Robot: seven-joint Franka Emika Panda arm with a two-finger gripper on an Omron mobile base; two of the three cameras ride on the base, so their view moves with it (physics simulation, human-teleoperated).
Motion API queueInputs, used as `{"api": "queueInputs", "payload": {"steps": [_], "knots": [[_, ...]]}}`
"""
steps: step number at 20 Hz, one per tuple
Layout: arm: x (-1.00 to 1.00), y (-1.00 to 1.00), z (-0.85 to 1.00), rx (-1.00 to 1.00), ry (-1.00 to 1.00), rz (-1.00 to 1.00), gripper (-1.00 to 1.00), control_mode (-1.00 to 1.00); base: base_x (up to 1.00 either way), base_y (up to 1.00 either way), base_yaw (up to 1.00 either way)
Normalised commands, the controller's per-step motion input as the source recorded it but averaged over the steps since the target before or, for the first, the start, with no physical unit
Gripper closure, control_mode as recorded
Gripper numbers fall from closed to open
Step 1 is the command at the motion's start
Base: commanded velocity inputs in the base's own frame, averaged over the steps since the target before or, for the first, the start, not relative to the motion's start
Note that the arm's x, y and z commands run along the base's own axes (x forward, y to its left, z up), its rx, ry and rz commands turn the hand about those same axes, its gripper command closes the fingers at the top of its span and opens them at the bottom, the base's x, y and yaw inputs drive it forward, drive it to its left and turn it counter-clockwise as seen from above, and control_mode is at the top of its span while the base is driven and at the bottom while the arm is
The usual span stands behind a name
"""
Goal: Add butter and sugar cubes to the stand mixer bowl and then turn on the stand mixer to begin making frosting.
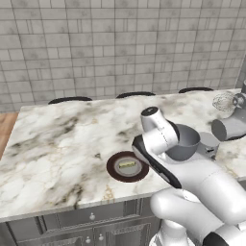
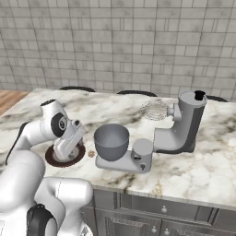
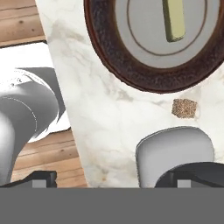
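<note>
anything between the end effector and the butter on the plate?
Nothing visible. The butter lies uncovered on the dark brown plate, and in the hand view only bare marble counter separates the end effector from the plate. A sugar cube sits on the counter beside the plate's rim, off the direct line.

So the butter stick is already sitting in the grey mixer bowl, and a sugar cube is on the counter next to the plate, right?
Not quite. The butter still lies on the dark brown plate, as the hand view shows; the stand mixer bowl looks empty in the right base view. The sugar cube is on the counter beside the plate.
</note>
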Motion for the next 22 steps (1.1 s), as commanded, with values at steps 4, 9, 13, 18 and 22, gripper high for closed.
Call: {"api": "queueInputs", "payload": {"steps": [4,9,13,18,22], "knots": [[0.22,-0.11,-0.28,0.01,0.00,0.02,-1.00,-1.00,0.00,0.00,0.00],[0.21,-0.04,-0.24,0.01,0.01,0.01,-1.00,-1.00,0.00,0.00,0.00],[0.17,0.00,-0.19,0.00,0.03,0.00,-1.00,-1.00,0.00,0.00,0.00],[0.21,0.00,-0.09,0.00,0.00,0.00,-1.00,-1.00,0.00,0.00,0.00],[0.20,0.00,-0.13,0.00,0.00,0.00,-1.00,-1.00,0.00,0.00,0.00]]}}
